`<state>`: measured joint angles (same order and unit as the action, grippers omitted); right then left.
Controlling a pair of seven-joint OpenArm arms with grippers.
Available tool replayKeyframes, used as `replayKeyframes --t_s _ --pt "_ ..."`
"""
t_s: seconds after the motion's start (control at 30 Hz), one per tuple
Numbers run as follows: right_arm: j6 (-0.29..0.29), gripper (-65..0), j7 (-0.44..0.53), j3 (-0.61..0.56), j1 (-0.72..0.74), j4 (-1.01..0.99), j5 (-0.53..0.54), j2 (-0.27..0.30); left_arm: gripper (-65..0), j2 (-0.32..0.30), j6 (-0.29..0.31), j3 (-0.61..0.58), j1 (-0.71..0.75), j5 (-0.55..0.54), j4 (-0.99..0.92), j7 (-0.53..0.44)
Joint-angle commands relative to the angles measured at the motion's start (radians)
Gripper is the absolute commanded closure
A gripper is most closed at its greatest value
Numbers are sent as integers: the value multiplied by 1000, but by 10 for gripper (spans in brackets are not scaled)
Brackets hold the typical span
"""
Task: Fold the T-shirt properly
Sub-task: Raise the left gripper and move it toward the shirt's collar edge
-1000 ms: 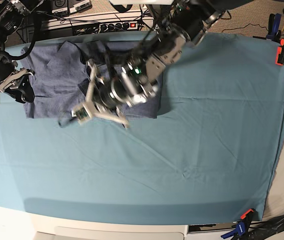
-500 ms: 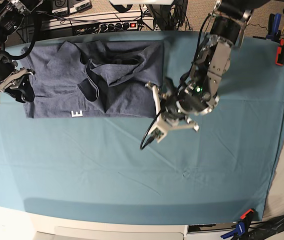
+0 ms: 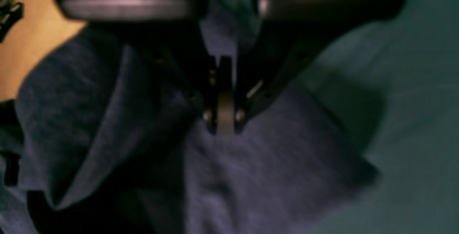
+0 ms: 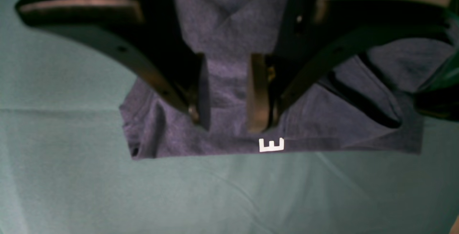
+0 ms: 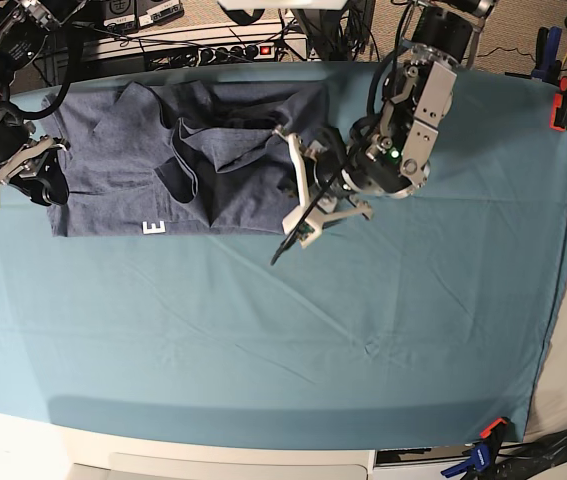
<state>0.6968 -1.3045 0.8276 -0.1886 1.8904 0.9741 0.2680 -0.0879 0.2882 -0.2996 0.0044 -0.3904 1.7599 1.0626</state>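
Observation:
The slate-blue T-shirt [image 5: 113, 170] lies at the table's far left, partly folded, with rumpled folds across its middle. A white letter E [image 5: 153, 228] shows at its near edge. My left gripper [image 5: 298, 190] sits at the shirt's right edge. In the left wrist view it [image 3: 224, 119] is shut, just above the blurred fabric [image 3: 269, 162], and I see nothing pinched in it. My right gripper [image 5: 43, 180] is at the shirt's left edge. In the right wrist view it [image 4: 227, 119] stands open, with the shirt [image 4: 322, 126] and the E [image 4: 271, 144] seen past the fingers.
A teal cloth [image 5: 313, 330] covers the whole table. Orange and blue clamps hold it at the far right corner [image 5: 563, 100] and the near right edge [image 5: 488, 440]. A power strip and cables [image 5: 233, 50] lie behind the table's far edge.
My left arm swung from over the shirt's middle out to the right onto bare cloth, then came back to the shirt's right edge, shut throughout. The right arm has not moved.

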Motion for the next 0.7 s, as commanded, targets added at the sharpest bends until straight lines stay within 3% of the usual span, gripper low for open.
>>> replayKeyframes --t_s 0.0,0.23,0.53,0.67 --pt "1 -186 32 5 6 13 24 20 0 14 21 0 0 -31 18 -15" --pt "1 -186 34 5 6 13 24 20 0 46 26 -56 65 -41 18 -14" --pt "1 -186 34 5 6 13 24 20 0 47 27 -293 98 -17 18 -16" --pt "1 -186 34 5 6 13 24 20 0 64 26 -368 98 50 18 -18"
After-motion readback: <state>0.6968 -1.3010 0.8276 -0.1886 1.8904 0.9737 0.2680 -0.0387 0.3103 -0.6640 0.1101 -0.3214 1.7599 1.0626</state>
